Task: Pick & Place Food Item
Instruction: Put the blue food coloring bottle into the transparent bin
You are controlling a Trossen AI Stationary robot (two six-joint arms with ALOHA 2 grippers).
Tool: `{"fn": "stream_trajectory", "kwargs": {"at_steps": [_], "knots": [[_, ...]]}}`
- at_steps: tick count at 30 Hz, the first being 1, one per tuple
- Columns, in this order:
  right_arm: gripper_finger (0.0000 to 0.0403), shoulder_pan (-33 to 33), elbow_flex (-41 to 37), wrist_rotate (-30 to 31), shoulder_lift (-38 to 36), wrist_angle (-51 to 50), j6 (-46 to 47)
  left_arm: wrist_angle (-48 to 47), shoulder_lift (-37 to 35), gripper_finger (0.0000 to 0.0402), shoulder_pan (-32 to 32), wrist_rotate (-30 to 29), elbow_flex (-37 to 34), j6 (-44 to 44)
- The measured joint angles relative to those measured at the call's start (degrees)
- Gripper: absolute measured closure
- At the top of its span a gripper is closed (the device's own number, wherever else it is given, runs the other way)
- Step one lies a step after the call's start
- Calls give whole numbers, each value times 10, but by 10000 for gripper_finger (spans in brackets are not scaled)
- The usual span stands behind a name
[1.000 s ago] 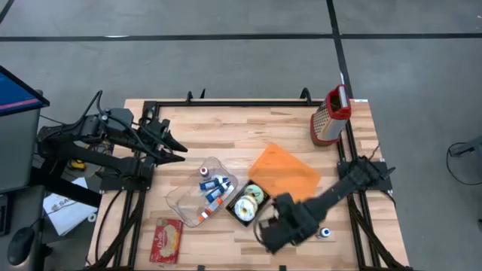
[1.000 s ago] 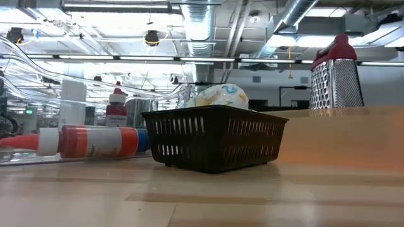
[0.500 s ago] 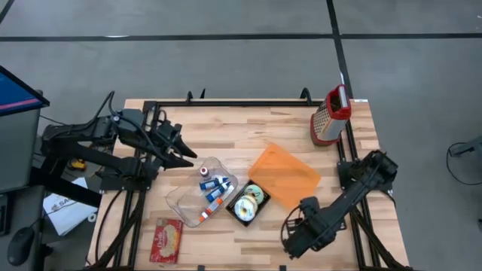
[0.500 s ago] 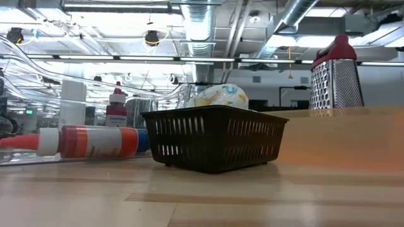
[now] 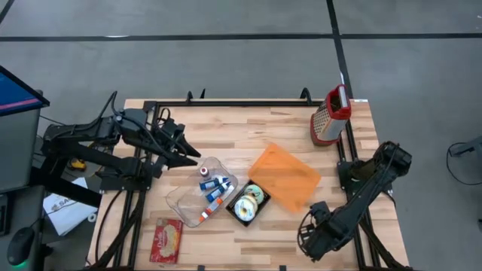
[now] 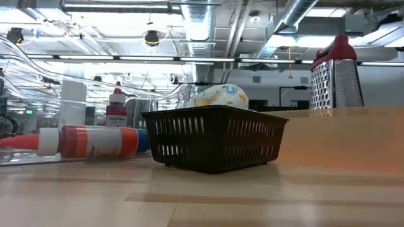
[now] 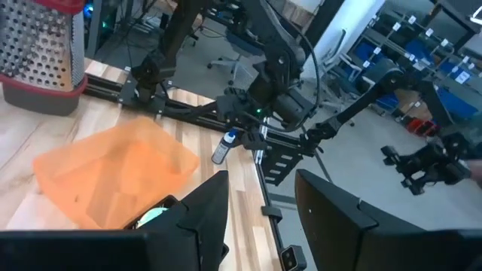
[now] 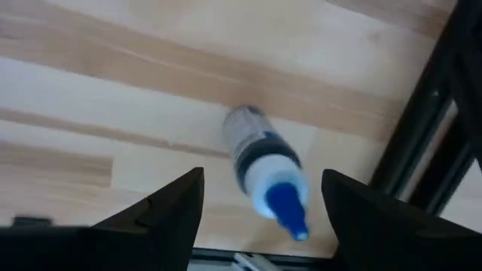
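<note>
A small white bottle with a blue cap (image 8: 260, 169) stands upright on the wood near the table's right rail, also seen as the bottle (image 7: 221, 148). My right gripper (image 8: 262, 175) hangs over it, pointing down and open, one finger on each side and apart from it; in the high view my right gripper (image 5: 315, 239) hides the bottle. A black basket (image 5: 248, 203) holds colourful round food items (image 6: 219, 96). My left gripper (image 5: 190, 156) hovers open above the table's left part, with nothing between its fingers (image 7: 207, 211).
A clear tray (image 5: 197, 192) with several bottles lies left of the basket; a red bottle (image 6: 88, 142) lies in it. A red packet (image 5: 167, 239) sits at the near left, an orange sheet (image 5: 285, 177) at mid-right, a metal grater (image 5: 329, 117) at the far right.
My right gripper has swung from beside the basket toward the table's near right corner and has sunk, so it now covers the small bottle in the high view. My left gripper has edged toward the table's right, toward the clear tray.
</note>
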Motion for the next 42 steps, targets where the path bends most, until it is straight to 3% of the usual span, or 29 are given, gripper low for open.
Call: {"fn": "stream_trajectory", "kwargs": {"at_steps": [14, 32, 36, 42], "knots": [[155, 24, -67, 1, -8, 87, -2, 18, 0, 252, 43, -3, 0, -32], [381, 42, -67, 9, -17, 82, 2, 28, 0, 252, 58, -3, 0, -33], [375, 40, -67, 16, -32, 83, 2, 28, 0, 252, 58, -2, 0, -33], [293, 25, -67, 16, -45, 66, 0, 27, 0, 252, 58, -2, 0, -33]]}}
